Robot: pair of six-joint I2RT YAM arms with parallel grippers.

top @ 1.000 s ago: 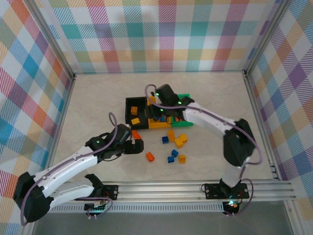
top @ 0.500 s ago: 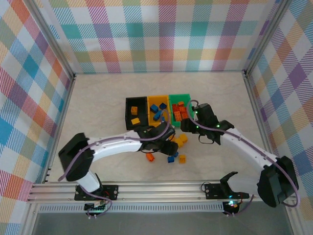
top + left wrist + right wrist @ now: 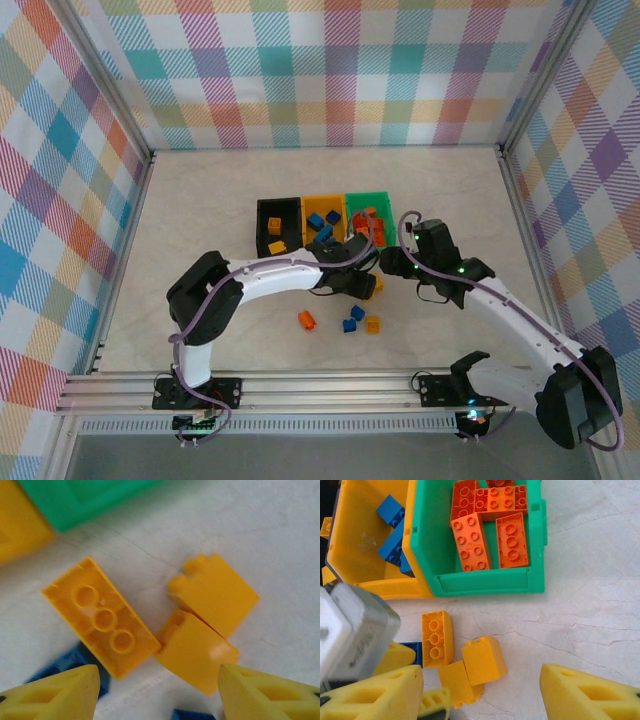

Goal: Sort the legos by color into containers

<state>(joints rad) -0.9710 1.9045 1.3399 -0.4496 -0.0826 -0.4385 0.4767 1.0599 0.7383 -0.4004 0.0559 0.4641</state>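
three yellow legos [image 3: 105,622] bunched on the table [image 3: 275,530] just beside the green bin [image 3: 85,500], one oblong studs-up, two squarish tipped over and touching, left gripper [image 3: 160,690] partly open right above them, right gripper [image 3: 482,695] partly open too

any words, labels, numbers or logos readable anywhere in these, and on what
None can be read. The studs on the yellow brick and on the orange bricks in the green bin are too blurred to show any lettering.
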